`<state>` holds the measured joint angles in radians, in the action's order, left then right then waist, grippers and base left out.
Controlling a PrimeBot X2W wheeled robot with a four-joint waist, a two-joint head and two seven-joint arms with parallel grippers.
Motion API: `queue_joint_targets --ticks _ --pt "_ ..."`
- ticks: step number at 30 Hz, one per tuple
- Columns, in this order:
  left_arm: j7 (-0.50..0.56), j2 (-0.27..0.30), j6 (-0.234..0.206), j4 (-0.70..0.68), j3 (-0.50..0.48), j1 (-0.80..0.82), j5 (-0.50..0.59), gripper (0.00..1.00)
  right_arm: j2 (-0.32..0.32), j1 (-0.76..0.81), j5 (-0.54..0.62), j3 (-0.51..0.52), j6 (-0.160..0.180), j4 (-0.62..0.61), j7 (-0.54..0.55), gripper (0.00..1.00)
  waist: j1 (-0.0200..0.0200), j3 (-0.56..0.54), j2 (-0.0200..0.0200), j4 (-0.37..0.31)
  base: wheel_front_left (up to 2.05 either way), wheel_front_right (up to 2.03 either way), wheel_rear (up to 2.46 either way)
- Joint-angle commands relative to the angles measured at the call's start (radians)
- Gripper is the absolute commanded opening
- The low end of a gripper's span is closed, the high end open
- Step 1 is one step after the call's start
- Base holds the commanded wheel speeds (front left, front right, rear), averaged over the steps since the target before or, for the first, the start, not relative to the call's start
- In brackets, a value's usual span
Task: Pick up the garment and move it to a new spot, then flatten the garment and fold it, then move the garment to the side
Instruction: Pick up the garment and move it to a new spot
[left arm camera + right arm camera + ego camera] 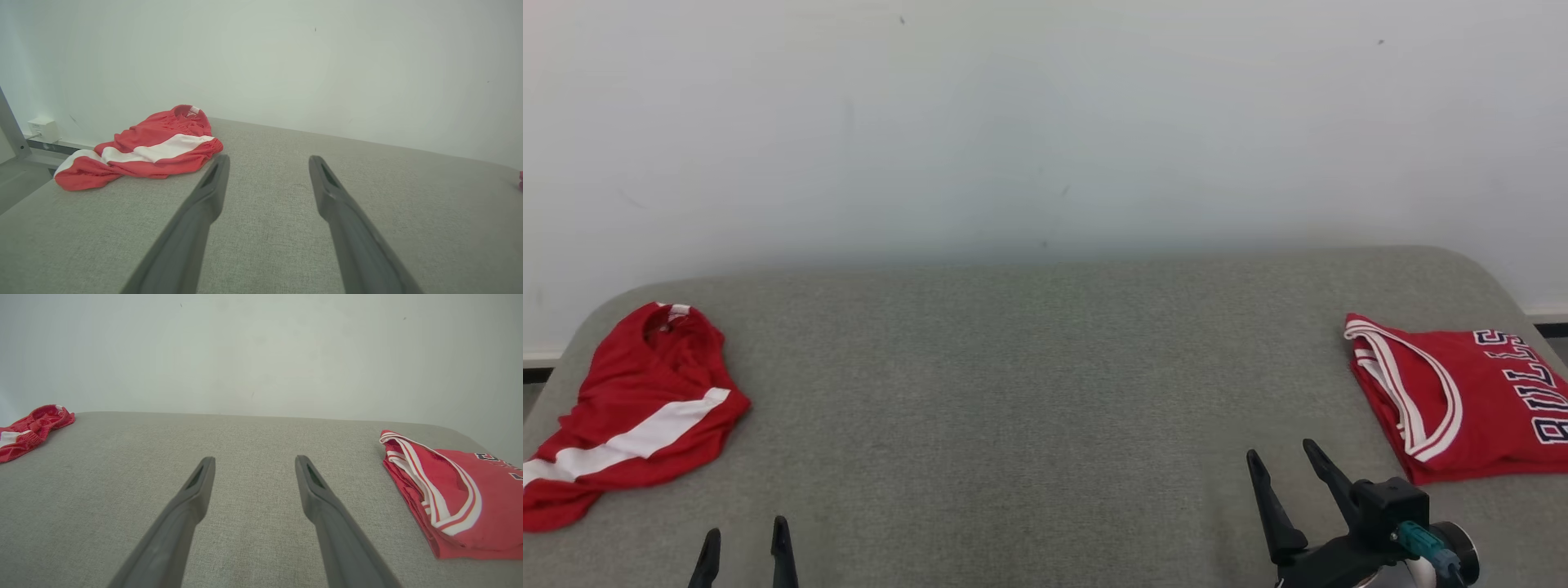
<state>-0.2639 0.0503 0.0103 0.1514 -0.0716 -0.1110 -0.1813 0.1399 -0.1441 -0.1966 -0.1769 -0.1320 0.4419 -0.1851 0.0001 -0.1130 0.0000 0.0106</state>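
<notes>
Red: one crumpled pair of shorts (629,392), one folded jersey (1490,425).

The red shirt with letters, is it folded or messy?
Folded: the lettered jersey lies flat in stacked layers with straight edges.

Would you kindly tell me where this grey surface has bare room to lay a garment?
The wide middle of the grey surface, between the crumpled red garment at left and the folded red jersey at right, is bare; both ends are crowded.
</notes>
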Motion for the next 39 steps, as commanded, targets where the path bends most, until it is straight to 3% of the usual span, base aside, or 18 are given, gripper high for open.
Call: queue_joint_targets --ticks 1,17,29,39 --pt "0.0 0.002 0.006 -0.003 -0.007 -0.009 0.007 1.0 -0.007 0.005 -0.005 -0.002 0.003 0.0 -0.004 1.0 -0.0001 -0.002 0.0 0.055 0.0 0.0 0.0" --pt "0.0 0.034 0.022 0.002 -0.084 -0.033 0.024 1.0 -0.045 -0.009 -0.009 -0.04 0.003 0.044 -0.036 1.0 -0.0001 -0.025 0.0 0.307 0.0 0.0 0.0" --pt "0.0 0.034 0.02 -0.007 -0.106 -0.038 0.021 1.0 -0.054 -0.019 0.013 -0.043 0.003 0.081 -0.054 1.0 -0.0001 -0.028 0.0 0.392 0.0 0.0 0.0" --pt "0.0 0.03 0.021 -0.013 -0.121 -0.055 0.018 1.0 -0.053 -0.031 0.013 -0.055 0.003 0.098 -0.063 1.0 -0.0001 -0.021 0.0 0.399 0.0 0.0 0.0"
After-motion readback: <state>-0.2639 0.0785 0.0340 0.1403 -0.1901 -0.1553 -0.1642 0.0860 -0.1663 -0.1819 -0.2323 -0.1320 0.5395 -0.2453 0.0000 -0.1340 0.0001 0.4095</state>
